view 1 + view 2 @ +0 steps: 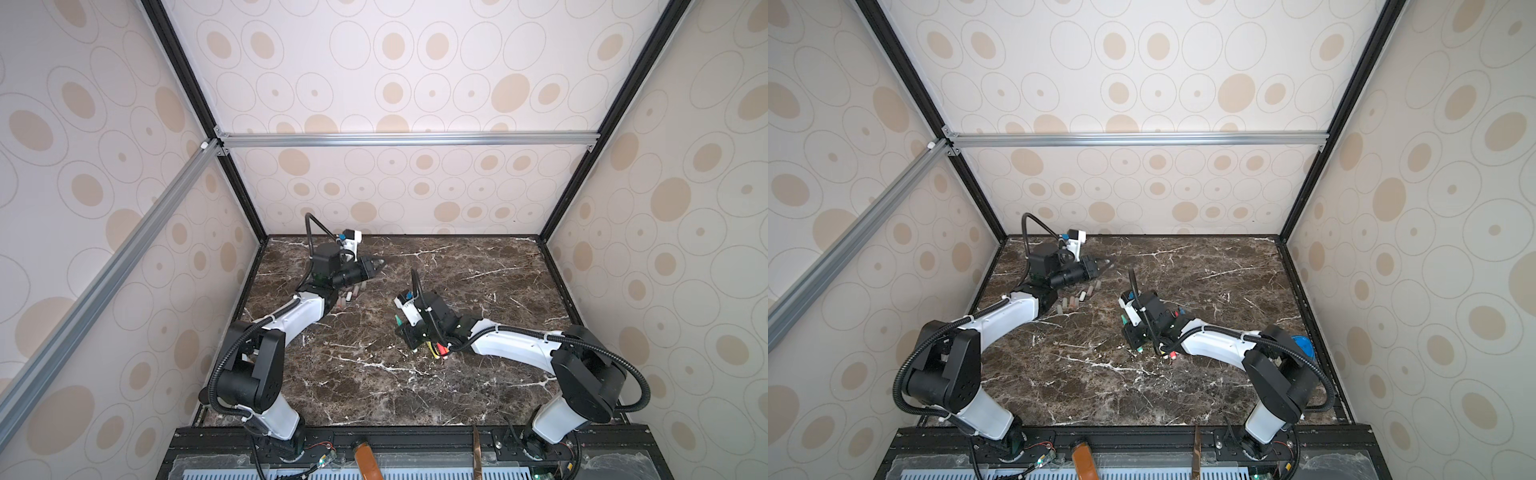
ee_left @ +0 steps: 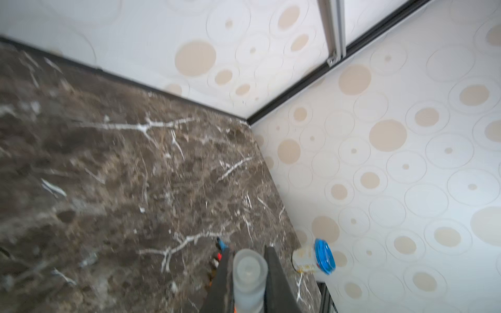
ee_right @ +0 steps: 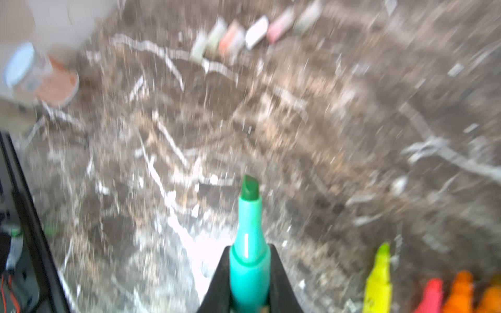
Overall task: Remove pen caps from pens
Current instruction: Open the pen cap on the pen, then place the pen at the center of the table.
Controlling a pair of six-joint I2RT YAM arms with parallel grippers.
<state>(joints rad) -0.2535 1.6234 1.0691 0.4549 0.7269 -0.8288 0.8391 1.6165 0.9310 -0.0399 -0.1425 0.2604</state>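
Left gripper (image 2: 248, 249) pinches translucent grey stubby cap (image 2: 249, 273), right gripper (image 3: 249, 246) pinches uncapped slim green marker (image 3: 249, 216); pair apart, so next probably set both down.

Top views: the left arm (image 1: 291, 316) (image 1: 1005, 316) is extended from the near-left base along the left side of the surface (image 1: 457, 374), elbow raised. Its wrist (image 1: 332, 266) is bent so that the left jaws are pointed across to the right, clear of the surface. In the wrist view, the left jaws are closed on a cap (image 2: 249, 271).

The right arm (image 1: 515, 347) (image 1: 1217, 343) is stretched from the near-right base toward centre, held low. The right jaws are closed on a green pen (image 3: 249, 260), tip exposed.
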